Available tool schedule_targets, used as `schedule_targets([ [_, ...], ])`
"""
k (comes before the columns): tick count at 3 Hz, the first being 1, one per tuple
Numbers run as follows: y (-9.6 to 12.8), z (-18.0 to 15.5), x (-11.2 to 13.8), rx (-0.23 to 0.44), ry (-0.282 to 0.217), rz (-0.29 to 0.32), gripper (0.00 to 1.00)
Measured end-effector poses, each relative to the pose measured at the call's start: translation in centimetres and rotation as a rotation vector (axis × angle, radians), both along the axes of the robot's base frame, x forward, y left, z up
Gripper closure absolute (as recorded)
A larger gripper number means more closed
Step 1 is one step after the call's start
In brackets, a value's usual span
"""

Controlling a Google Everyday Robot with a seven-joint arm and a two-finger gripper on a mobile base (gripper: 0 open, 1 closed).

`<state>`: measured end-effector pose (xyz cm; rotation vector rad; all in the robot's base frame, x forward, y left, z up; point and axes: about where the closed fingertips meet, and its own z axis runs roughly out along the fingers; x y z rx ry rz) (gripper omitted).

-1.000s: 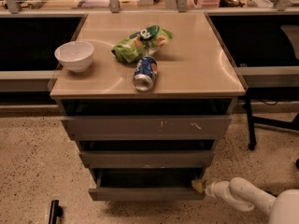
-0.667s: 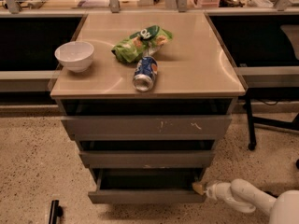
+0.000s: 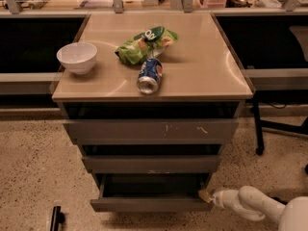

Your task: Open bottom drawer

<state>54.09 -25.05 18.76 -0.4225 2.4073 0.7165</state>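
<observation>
The bottom drawer (image 3: 149, 204) is the lowest of three grey fronts in the cabinet under the beige table. It stands pulled out a little, with a dark gap above its plain front panel. My gripper (image 3: 206, 196) is at the drawer's right front corner, its pale tip touching the corner. The white arm runs from it to the lower right edge of the view.
On the table top (image 3: 202, 71) are a white bowl (image 3: 77, 57), a green chip bag (image 3: 144, 44) and a blue soda can (image 3: 149, 75) on its side. The top drawer (image 3: 151, 130) and middle drawer (image 3: 151, 163) sit above. A dark chair leg (image 3: 257, 129) stands right. Speckled floor surrounds the cabinet.
The bottom drawer has come out slightly further. My gripper has stayed at its right front corner.
</observation>
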Motion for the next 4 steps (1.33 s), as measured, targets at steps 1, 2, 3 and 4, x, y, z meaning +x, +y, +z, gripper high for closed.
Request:
schedule_targets([
  [1,0.4,-0.6,-2.4,0.027,0.040,0.051,1.00],
  [2,0.4,-0.1,-2.4,0.027,0.040,0.051,1.00],
  [3,1.8,0.1,-5.0,0.064,0.042,0.162,1.00],
  [4,4.3,1.4,-9.6,0.126,0.028,0.369,1.00],
])
